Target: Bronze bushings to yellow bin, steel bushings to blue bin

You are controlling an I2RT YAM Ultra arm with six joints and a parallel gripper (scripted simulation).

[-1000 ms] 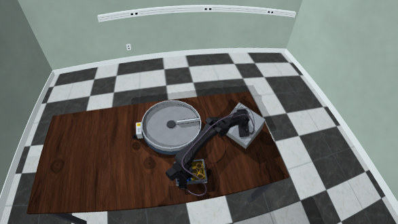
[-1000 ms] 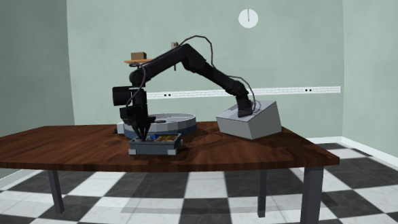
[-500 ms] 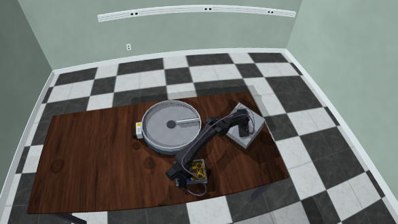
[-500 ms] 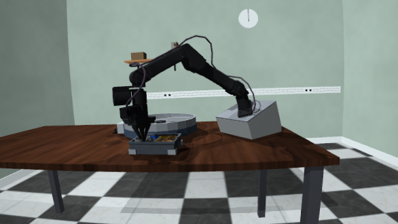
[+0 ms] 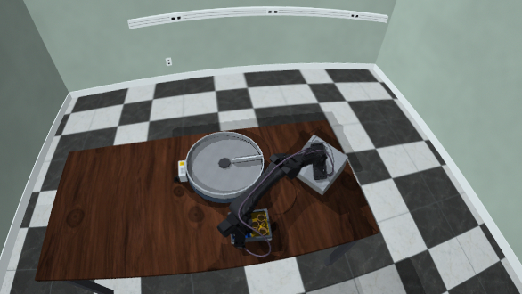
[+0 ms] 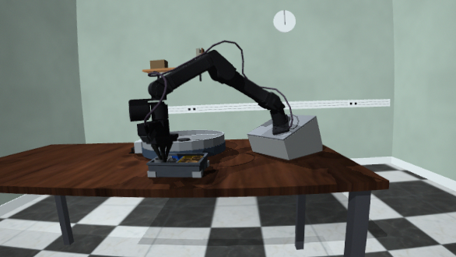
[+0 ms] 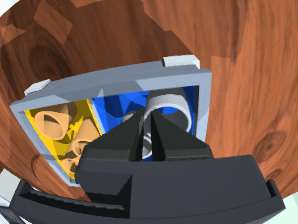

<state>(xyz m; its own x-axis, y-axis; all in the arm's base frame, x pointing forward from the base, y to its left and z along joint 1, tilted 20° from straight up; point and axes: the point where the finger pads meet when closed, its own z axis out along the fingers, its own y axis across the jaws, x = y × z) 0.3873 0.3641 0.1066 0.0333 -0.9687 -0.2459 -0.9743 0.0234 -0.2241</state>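
My gripper (image 7: 147, 113) is shut on a steel bushing, a grey ring, and holds it low inside the blue bin (image 7: 129, 111). The yellow bin (image 7: 59, 133) beside it holds bronze bushings. Both bins share one grey tray (image 5: 257, 225) near the table's front edge, also shown in the side view (image 6: 178, 163). The gripper (image 6: 163, 155) points straight down into the tray's left end and mostly hides the blue bin in the overhead view (image 5: 238, 235). The round grey turntable (image 5: 224, 166) stands behind the tray; I see no bushings on it.
The arm's grey base block (image 5: 322, 162) stands right of the turntable. A small white box (image 5: 182, 168) sits at the turntable's left rim. A sweeper bar (image 5: 244, 158) lies across the turntable's right half. The tray is close to the table's front edge.
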